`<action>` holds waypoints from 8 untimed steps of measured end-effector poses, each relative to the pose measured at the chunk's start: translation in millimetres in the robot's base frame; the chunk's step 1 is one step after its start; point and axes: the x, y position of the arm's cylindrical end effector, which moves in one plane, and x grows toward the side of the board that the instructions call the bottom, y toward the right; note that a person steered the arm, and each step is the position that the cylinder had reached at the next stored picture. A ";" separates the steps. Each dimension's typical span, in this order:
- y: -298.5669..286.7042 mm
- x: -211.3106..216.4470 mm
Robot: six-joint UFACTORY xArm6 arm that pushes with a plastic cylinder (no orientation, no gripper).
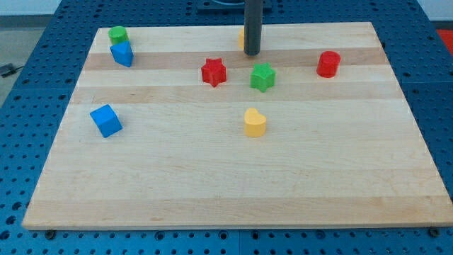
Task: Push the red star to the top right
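Red star-shaped block (213,72) sits mid-board toward the far edge, left of the green star block (262,76). My tip (252,53) — a bare rod, no jaws — stands beyond both. Pushing right risks ramming the green star, even the red cylinder (328,64).

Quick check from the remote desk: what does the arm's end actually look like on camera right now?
Only a straight, dark grey rod shows, round and smooth, entering from the view's top. No cables, markings or sleeve are visible on it. My tip is blunt and plain, the same dark colour as the rest.
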 end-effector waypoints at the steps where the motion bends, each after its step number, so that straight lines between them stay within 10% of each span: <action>1: 0.0 -2.6; 8: 34.2 -1.0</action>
